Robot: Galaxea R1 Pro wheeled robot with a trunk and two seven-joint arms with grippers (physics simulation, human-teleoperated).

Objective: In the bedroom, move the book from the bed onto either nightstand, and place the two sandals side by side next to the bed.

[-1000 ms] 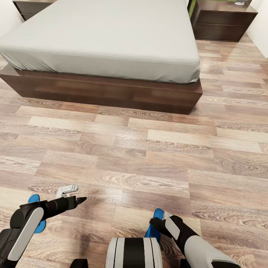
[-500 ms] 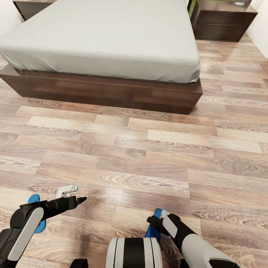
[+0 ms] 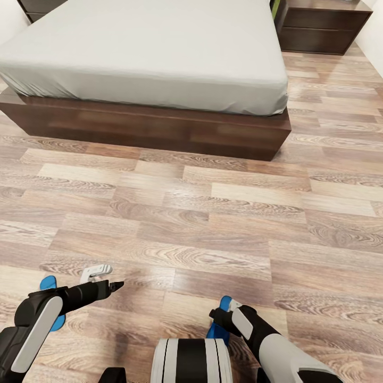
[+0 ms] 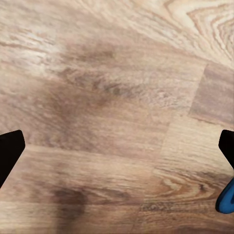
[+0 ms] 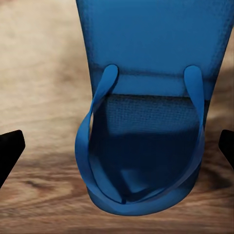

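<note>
The head has tipped down since a second ago; right gripper point(image 5: 117, 146), jaws spread, hangs over a sandal point(image 5: 146, 97) well short of the bed point(image 3: 149, 48), left gripper point(image 3: 101, 279) likewise spread and empty.

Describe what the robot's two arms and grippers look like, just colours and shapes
Both arms are black with smooth white shell panels along the forearms. The left gripper has two black, tapering fingers. The right gripper's wrist end is black under a white panel. In both wrist views the fingertips show as plain black wedges. No cables or markings are visible.
</note>
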